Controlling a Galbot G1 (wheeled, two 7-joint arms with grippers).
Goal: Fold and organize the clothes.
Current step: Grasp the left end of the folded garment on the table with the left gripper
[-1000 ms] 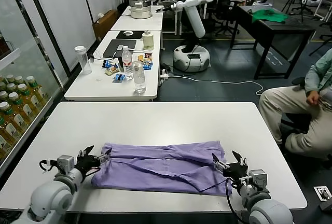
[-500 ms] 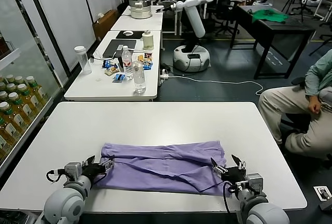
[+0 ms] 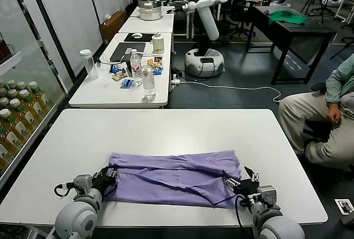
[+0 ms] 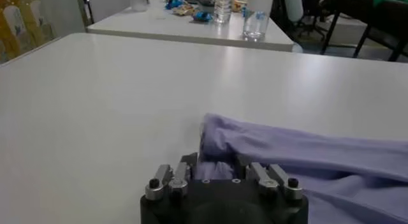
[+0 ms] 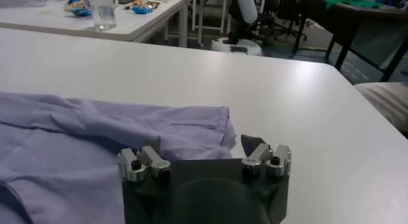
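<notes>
While both arms sit low at the near edge of my white rectangular worktop (image 3: 83, 134), I see the left tool (image 3: 104, 182) at the left end of the light purple, soft thin-fabric T-shirt (image 3: 177, 175), its fingers spread with the cloth's edge between them. My right tool (image 3: 241, 182) rests at the shirt's right end, fingers parted, one over the fabric and one on bare worktop. Spread lengthwise near the front edge, the shirt lies folded into a long band. Beyond stands another white table (image 3: 110, 92) carrying clear plastic bottles (image 3: 147, 81).
</notes>
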